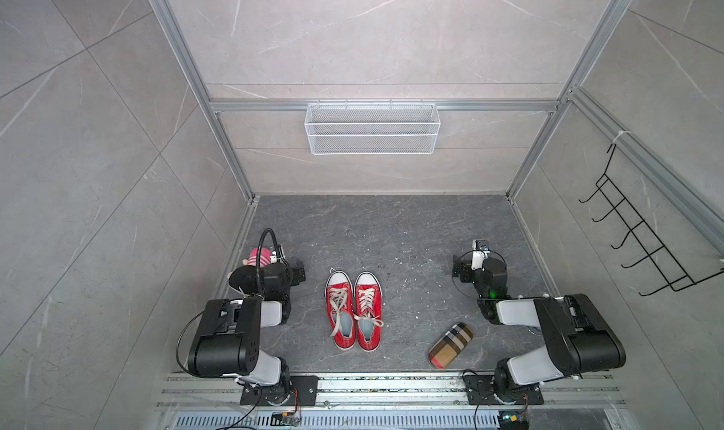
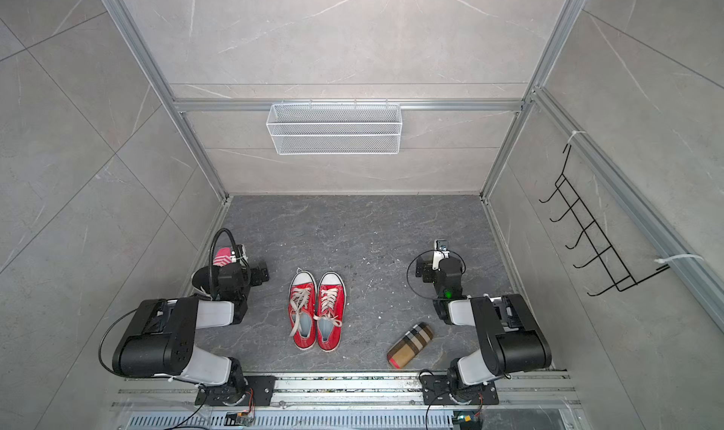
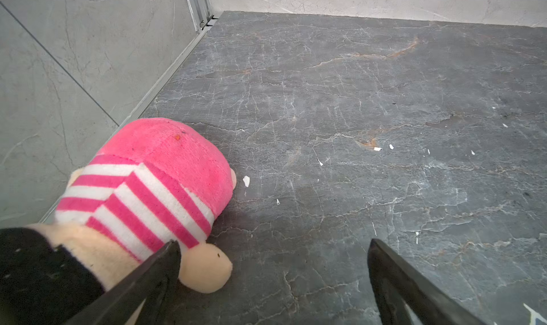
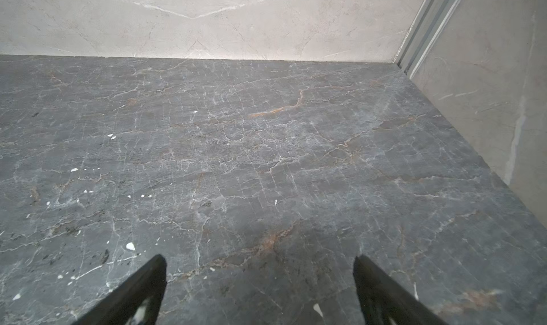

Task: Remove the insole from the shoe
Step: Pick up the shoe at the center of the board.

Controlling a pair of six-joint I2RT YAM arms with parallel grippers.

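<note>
Broadly, we see a dark veined floor slab (image 1: 391, 232) filling the lower middle of both top views, walled in by pale panels. Our left arm (image 1: 223, 338) is folded at the lower left of the frame and our right arm (image 1: 580, 342) at the lower right, each well apart from the footwear. In the wrist views, the left gripper (image 3: 273, 243) and the right gripper (image 4: 259, 258) both have their jaws spread wide, with only bare floor between the right's jaws and part of the plush doll showing between the left's. Neither is holding anything. A white wire basket (image 1: 372, 128) hangs on the back wall at upper centre, and a black hook rack (image 1: 643, 223) hangs on the wall at the right edge. The red shoes (image 1: 368, 310) stand side by side at lower centre, toes toward the back wall, laces loose. A plaid case (image 1: 450, 345) lies to their lower right. A pink-striped plush doll (image 3: 154, 175) lies just beside the left gripper, against the left wall. A blue-grey insole (image 1: 346, 325) shows inside each shoe's opening, seated within.
</note>
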